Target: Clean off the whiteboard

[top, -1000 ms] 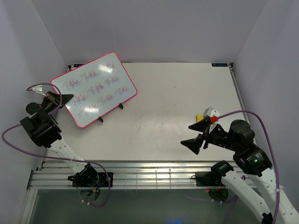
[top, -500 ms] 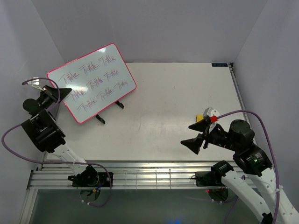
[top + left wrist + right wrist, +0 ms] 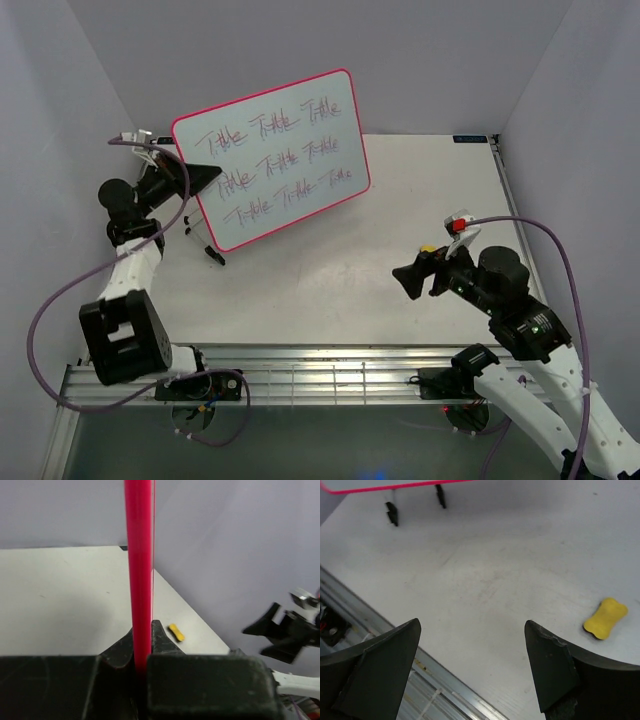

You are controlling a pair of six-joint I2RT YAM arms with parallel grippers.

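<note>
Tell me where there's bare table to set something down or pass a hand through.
The middle of the table is bare, between the whiteboard clamped in the left gripper and the open right gripper. The far right stretch by the wall is bare too. It is crowded on the left, around the whiteboard and the left arm.

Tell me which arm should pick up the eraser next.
Right. The right tool is open and hangs near the eraser; the left tool is shut on the whiteboard frame.
</note>
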